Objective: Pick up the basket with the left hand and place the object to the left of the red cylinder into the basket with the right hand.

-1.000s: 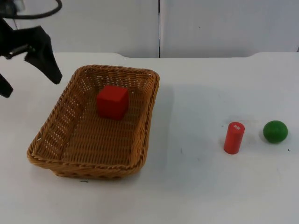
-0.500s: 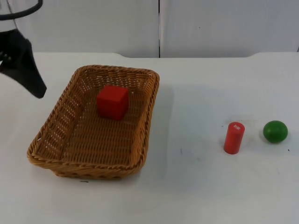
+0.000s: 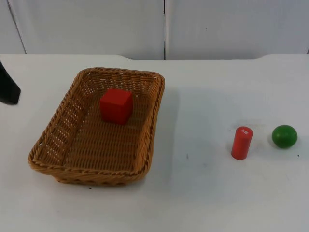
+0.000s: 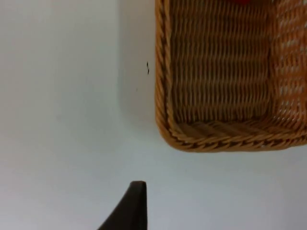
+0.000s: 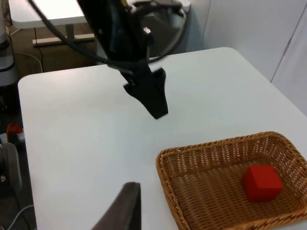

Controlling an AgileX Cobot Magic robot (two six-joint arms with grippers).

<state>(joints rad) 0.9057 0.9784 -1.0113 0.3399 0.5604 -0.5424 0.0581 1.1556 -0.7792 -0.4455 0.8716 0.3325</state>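
Top view, left gripper (image 3: 8, 89): at table's (image 3: 203, 193) left edge, grip state can't be told, off the basket (image 3: 96, 126).
Basket: left half, red cube (image 3: 116, 105) inside.
Red cylinder (image 3: 241, 142): right side.
Right gripper (image 5: 125, 208): waiting, grip unclear.
Risk: regrasped rim could tip, spilling cube.

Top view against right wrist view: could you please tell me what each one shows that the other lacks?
Top view alone: the cylinder with the ball to its right, both well right of the basket. Right wrist view alone: the right gripper's finger tip at the bottom edge, and a second table behind. Shared: the basket, the cube inside it, and the left gripper beside the basket, apart from it.
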